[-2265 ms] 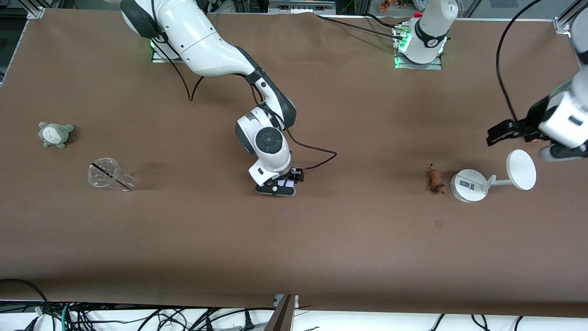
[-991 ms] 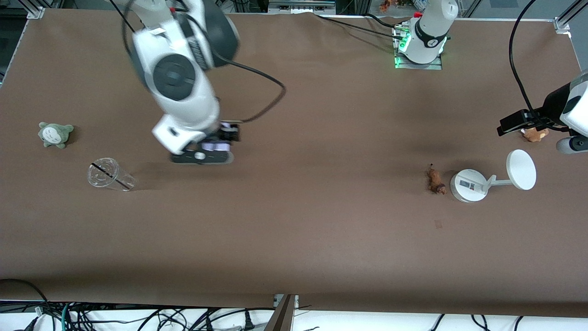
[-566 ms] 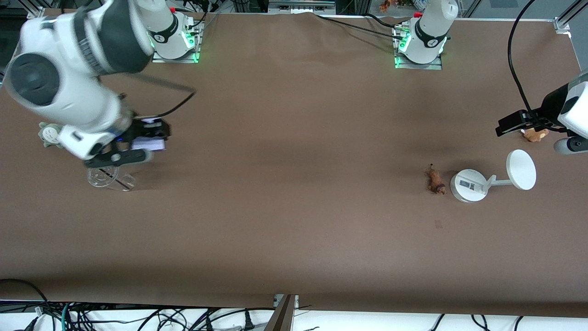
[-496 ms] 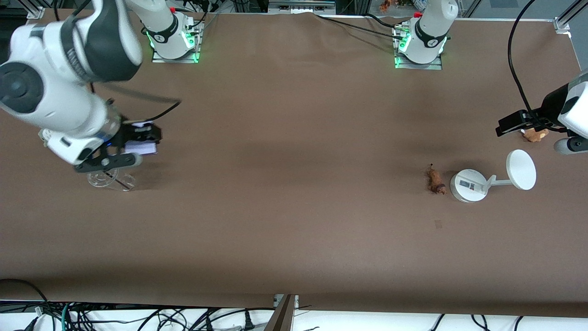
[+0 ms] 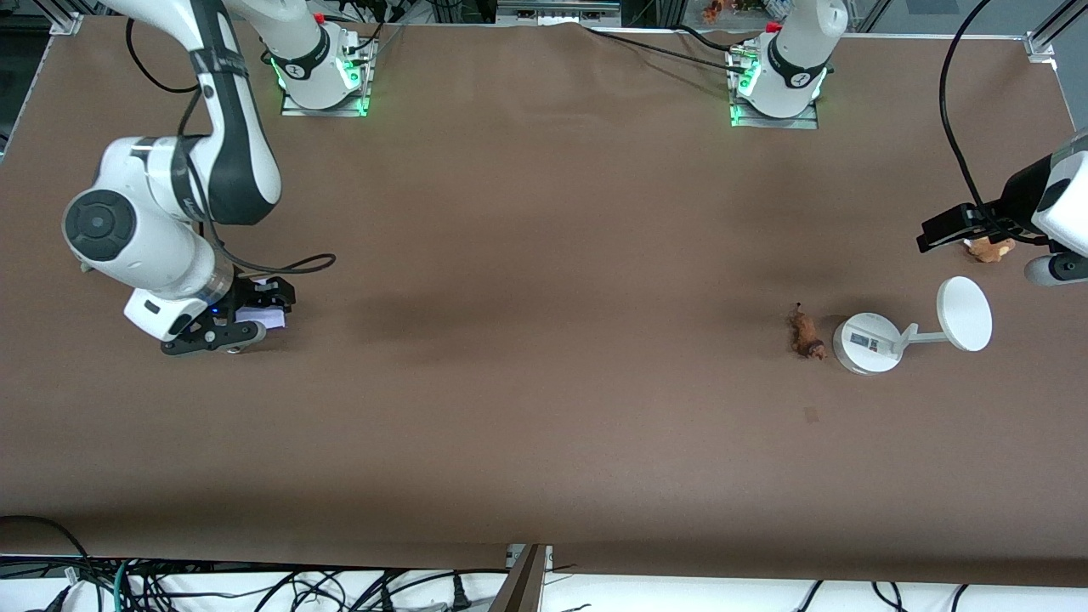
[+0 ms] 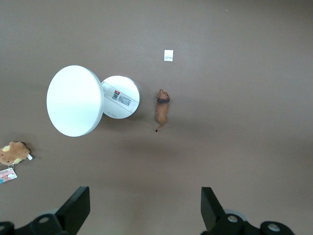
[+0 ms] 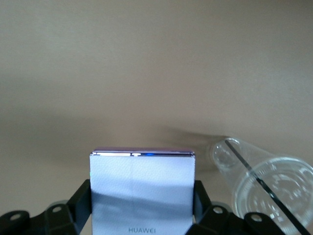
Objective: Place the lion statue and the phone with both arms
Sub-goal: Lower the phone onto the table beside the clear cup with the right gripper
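Your right claw [image 5: 255, 316] is clamped on the flat pale-lavender phone [image 7: 142, 188], held up above the clear plastic cup [image 7: 266, 183]. The tiny orange-brown lion statue [image 5: 805, 332] lies untouched on the tabletop [image 5: 544, 408] beside the white stand [image 5: 867, 342]; your left claw [image 6: 142, 208] waits spread above.

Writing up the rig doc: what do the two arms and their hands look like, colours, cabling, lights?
Both arms have glossy white shells with dark grey joint bands and round dark caps, seen on the right arm. Loose black cables run along each arm. Green lights glow at both bases. The right hand and left hand are black with two fingers; the left's fingers are flat, angular black blades.
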